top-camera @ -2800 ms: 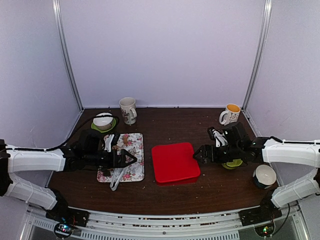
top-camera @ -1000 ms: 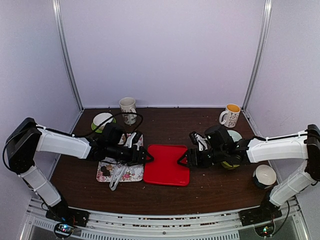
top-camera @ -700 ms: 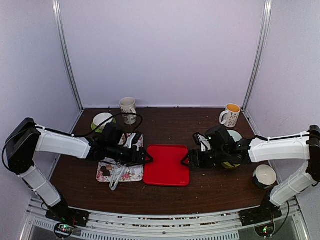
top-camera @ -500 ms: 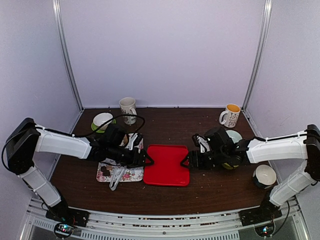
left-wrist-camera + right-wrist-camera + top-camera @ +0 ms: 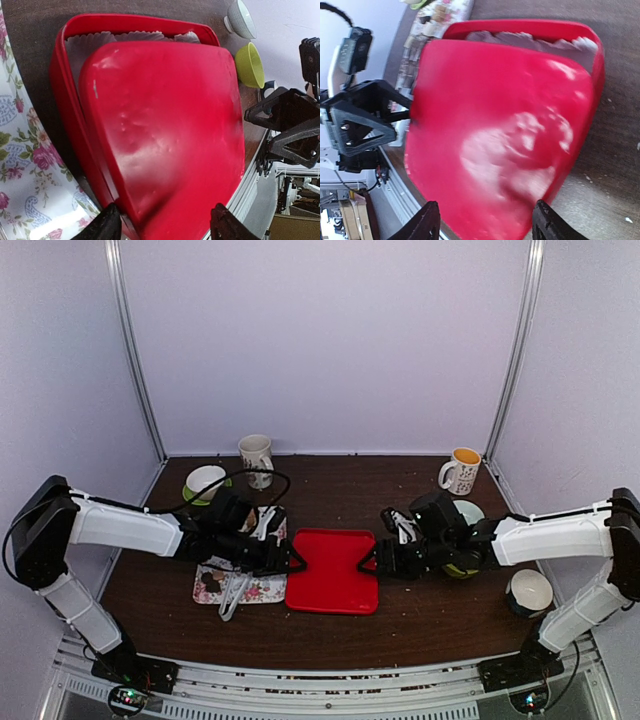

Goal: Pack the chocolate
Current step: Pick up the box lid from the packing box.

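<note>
Brown chocolate (image 5: pixel 208 579) sits well left of left pincer (image 5: pixel 297 558).

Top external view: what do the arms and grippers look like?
The left arm and right arm have white shells with black joints. The left gripper and right gripper are black, with triangular fingers. A black cable loops from the left arm.

Red plastic lid (image 5: pixel 160 135) covers nearly all of the red plastic box (image 5: pixel 59 100). Only a strip of white crimped paper lining (image 5: pixel 95 42) shows; contents hidden.

Fingers (image 5: pixel 106 227) of left gripper (image 5: pixel 162 227) and fingers (image 5: pixel 422 225) of right gripper (image 5: pixel 482 227) are cut off at the bottom edge. Contact with lid: cannot tell.

Right wrist view: lid blurred.

Small dark pieces (image 5: pixel 210 580) on floral-patterned tray (image 5: pixel 268 585): too small to identify.
</note>
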